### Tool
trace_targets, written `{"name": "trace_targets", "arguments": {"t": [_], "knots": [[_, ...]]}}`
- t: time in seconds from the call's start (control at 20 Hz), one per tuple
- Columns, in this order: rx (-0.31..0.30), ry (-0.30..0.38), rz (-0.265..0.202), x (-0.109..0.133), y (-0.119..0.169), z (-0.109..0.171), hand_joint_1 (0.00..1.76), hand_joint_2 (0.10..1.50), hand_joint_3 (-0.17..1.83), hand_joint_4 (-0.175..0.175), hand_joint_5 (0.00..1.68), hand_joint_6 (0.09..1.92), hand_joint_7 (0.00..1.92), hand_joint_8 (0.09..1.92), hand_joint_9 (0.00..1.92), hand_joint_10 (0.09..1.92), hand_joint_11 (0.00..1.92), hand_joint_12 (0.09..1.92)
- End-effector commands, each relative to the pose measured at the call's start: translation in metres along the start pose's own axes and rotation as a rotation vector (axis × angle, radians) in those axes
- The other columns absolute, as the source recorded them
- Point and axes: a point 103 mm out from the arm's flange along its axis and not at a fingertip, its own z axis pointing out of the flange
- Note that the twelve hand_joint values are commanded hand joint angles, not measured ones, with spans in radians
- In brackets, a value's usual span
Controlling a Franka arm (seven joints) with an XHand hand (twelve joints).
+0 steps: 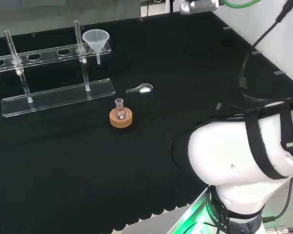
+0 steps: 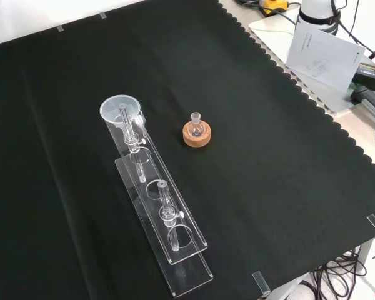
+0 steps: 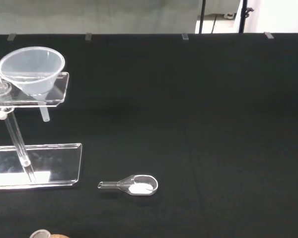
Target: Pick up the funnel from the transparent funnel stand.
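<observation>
Sitting in the end hole of the transparent funnel stand (image 1: 58, 92), the clear funnel (image 1: 96, 40) has its wide cone above the upper shelf and its narrow stem hanging below, clear of the base plate. In the head view this is the stand's right end, at about ten o'clock from the middle of the cloth; in the front view the funnel (image 2: 120, 111) is at the stand's (image 2: 169, 244) far end, and the rack runs from there toward five o'clock. In the wrist view the funnel (image 3: 32, 68) rests in the shelf tip of the stand (image 3: 35, 163), touching the rim of its hole.

The stand has two clear plates joined by upright rods (image 1: 83, 53), the upper one pierced by a row of round holes.

A small round-bottom flask (image 1: 119, 111) stands upright in a cork ring (image 1: 121, 119) on the black-covered counter (image 1: 185, 78), near the stand's base plate; in the front view the flask (image 2: 196, 124) lies at about three o'clock from the funnel, apart from it. A small clear scoop (image 1: 140, 88) holding a little white powder lies flat on the cloth at about one o'clock from the flask in the head view, touching nothing; the wrist view shows the scoop (image 3: 131, 185) just beside the corner of the base plate.

The arm's white link (image 1: 244, 161) bulks at four o'clock in the head view. Whether the fingers are apart or together I cannot tell.
</observation>
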Motion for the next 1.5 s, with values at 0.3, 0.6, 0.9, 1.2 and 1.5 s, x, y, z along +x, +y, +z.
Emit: {"name": "trace_targets", "arguments": {"t": [0.3, 0.6, 0.9, 1.2, 1.5], "knots": [[0.051, -0.037, -0.142, 0.030, 0.111, 0.036, 0.22, 1.06, 0.28, 0.015, 0.24, 0.09, 0.11, 0.46, 0.21, 0.66, 0.00, 1.40], [0.098, -0.047, -0.193, 0.058, 0.139, 0.055, 0.43, 0.92, 0.23, -0.001, 0.29, 0.09, 0.13, 0.58, 0.26, 0.70, 0.06, 1.45], [0.114, -0.048, -0.233, 0.083, 0.154, 0.070, 0.51, 0.86, 0.23, -0.008, 0.27, 0.09, 0.10, 0.66, 0.29, 0.73, 0.15, 1.47], [0.172, -0.086, -0.243, 0.111, 0.165, 0.083, 0.58, 0.82, 0.22, -0.007, 0.23, 0.09, 0.09, 0.68, 0.29, 0.74, 0.23, 1.48], [0.231, -0.117, -0.249, 0.131, 0.173, 0.097, 0.61, 0.79, 0.23, -0.008, 0.20, 0.09, 0.07, 0.69, 0.29, 0.75, 0.30, 1.48]]}}
